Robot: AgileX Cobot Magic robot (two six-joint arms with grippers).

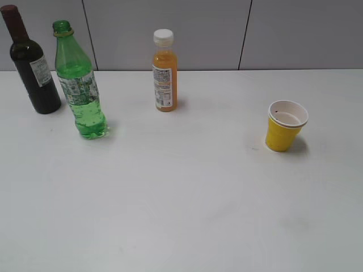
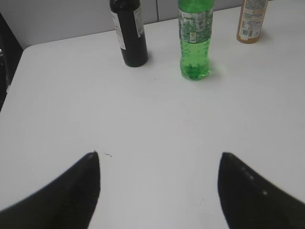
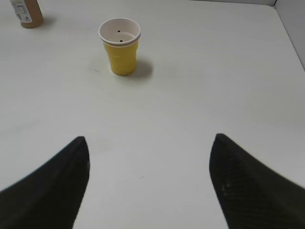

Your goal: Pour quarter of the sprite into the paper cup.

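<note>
Left pincer [image 2: 159,183] spread wide before the capless green sprite [image 2: 195,38]

You face lab-style test bench, not home or kitchen. Plain white table [image 1: 187,215] fills view, bare apart from few staged props. Behind table: flat grey panel wall [image 1: 170,34] with dark vertical seams, undecorated. On table near wall, spaced out: dark wine bottle [image 1: 33,65], sprite [image 1: 79,85], orange juice bottle [image 1: 164,73]; paper cup [image 1: 285,126] well apart from them. Black gripper fingers [image 2: 62,195] over table show robot rig.
</note>
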